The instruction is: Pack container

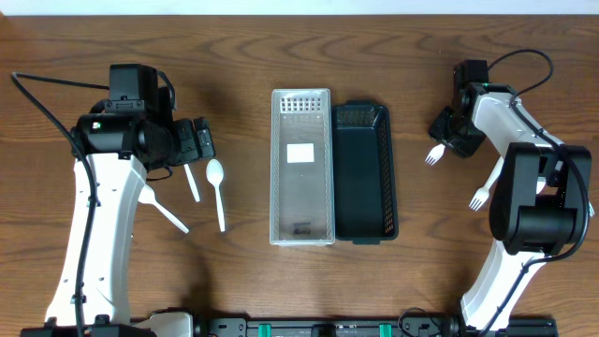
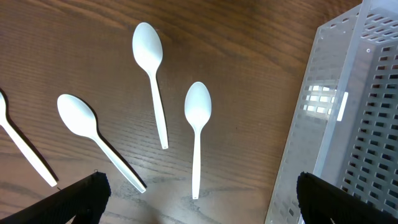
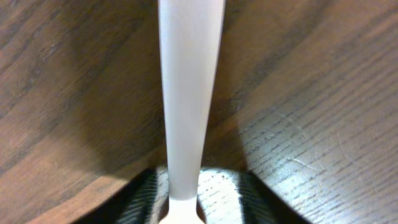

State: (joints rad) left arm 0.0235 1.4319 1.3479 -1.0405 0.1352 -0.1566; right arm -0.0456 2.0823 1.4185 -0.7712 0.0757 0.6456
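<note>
Resting beside clear tray (image 1: pixel 301 201), spoon (image 1: pixel 216 180), fork (image 1: pixel 433 154) beyond black tray (image 1: pixel 365 178)

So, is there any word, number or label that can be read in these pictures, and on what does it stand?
No readable text in any view.
White patch on the clear perforated container: shows no letters; perhaps a blank label or glare.
Small dark mark near the same container's end: too small to read.
Black basket, white plastic spoons: no marking visible.
</note>
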